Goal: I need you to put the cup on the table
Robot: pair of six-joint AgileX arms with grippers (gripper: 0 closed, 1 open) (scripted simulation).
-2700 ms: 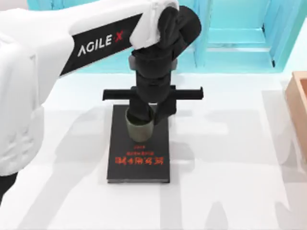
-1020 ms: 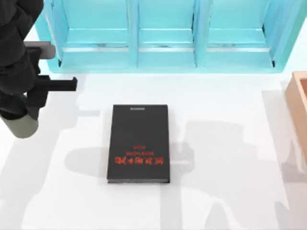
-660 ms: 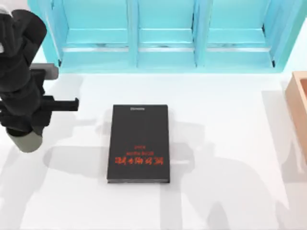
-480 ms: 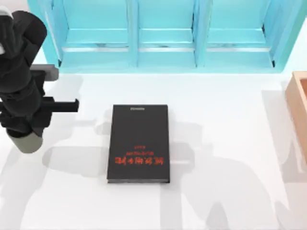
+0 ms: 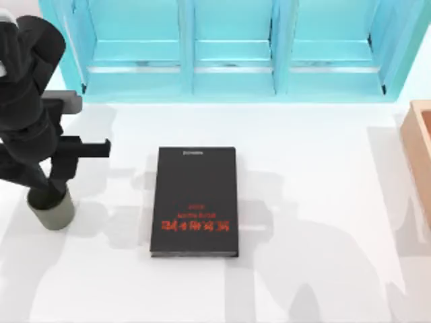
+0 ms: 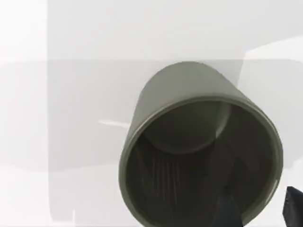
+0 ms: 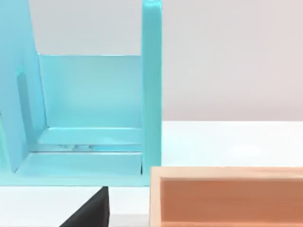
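Far left of the table [image 5: 316, 202]: left gripper [image 5: 46, 196] reaches down into the cup [image 5: 52, 214], one finger [image 6: 227, 213] inside the rim and one outside, no longer grasping its wall; the olive-green cup stands upright on the white surface, well apart from the black book [image 5: 195, 202] lying flat at centre. Behind runs the turquoise cabinet [image 5: 229, 47]; a wooden box [image 5: 421, 155] sits at the right edge; right gripper state cannot tell.
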